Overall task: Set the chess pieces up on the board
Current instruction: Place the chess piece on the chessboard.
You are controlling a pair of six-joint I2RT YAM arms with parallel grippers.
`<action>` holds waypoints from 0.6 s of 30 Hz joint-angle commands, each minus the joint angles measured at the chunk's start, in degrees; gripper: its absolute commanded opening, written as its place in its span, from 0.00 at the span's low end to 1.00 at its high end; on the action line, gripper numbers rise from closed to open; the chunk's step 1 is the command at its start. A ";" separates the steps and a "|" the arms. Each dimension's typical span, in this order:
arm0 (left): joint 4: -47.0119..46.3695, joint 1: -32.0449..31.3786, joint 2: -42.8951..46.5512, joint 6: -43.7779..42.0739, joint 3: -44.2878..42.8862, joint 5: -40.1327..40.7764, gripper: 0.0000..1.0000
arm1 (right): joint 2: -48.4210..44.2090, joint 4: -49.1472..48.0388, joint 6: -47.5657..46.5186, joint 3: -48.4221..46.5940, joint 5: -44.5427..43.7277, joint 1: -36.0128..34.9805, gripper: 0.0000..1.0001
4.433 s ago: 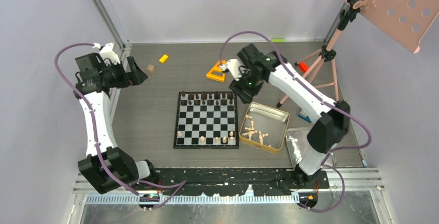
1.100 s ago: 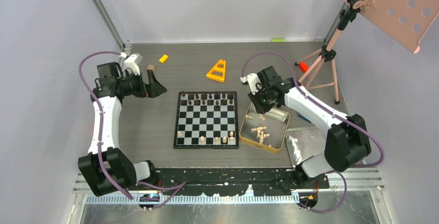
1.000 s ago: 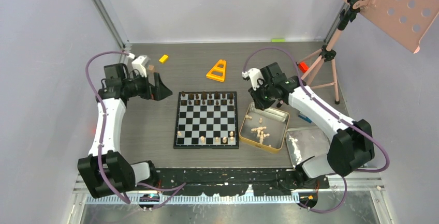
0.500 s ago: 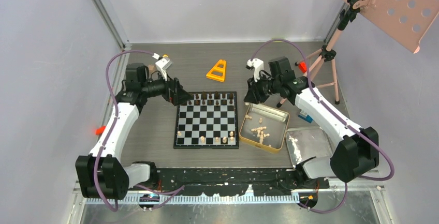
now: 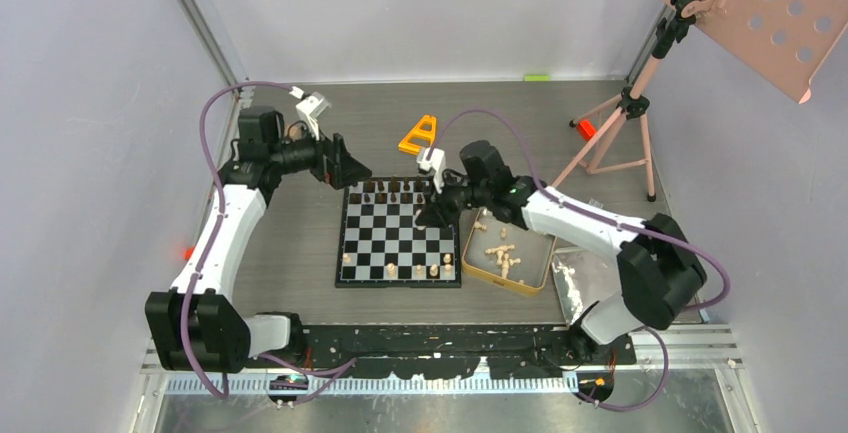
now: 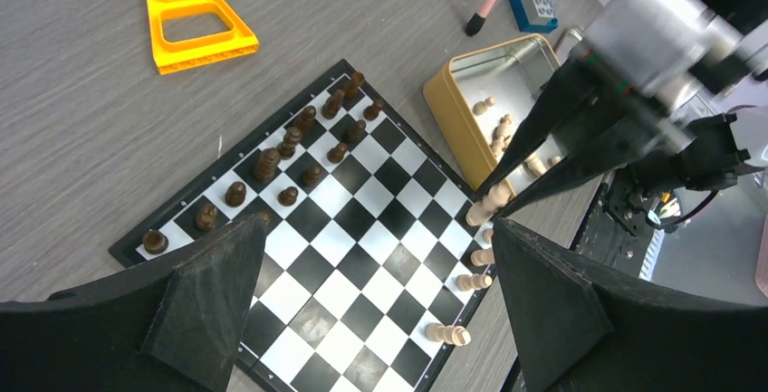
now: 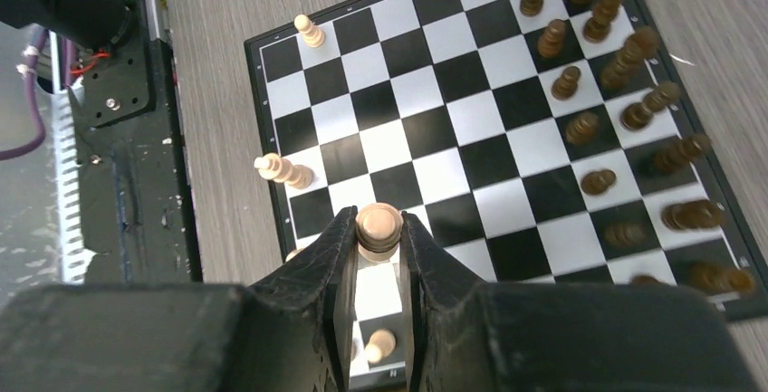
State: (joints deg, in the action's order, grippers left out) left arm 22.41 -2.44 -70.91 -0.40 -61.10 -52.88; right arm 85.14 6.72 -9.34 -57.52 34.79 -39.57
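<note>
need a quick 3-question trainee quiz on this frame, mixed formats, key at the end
1. True or false: the right end effector is shut on a pale tan wooden chess piece over the flat black-and-white checkered board.
2. The cluster of spare pale pieces lies in: A) the gold rectangular metal tin; B) an orange triangular frame; C) a blue brick.
3. Fill in: the left end effector has its jaws ___.
Key: 1 true; 2 A; 3 open.
</note>
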 commanded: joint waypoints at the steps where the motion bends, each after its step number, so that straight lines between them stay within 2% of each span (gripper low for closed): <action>1: 4.05 0.87 -1.06 -0.34 -4.36 0.94 1.00 | 4.72 -12.90 -2.50 1.77 -1.10 -2.49 0.01; 11: 5.94 1.38 -0.19 -1.53 -3.69 2.70 1.00 | 11.85 -33.13 -1.62 10.22 -1.39 -6.79 0.01; 18: 6.00 1.38 1.68 -2.50 -2.37 4.10 1.00 | 14.23 -37.73 -2.82 12.22 -1.64 -7.71 0.03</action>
State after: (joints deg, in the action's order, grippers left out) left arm 28.03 -1.39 -71.57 -1.34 -63.72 -49.47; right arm 99.07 -22.76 -10.55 -45.91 33.52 -46.76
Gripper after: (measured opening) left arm 0.994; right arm 0.257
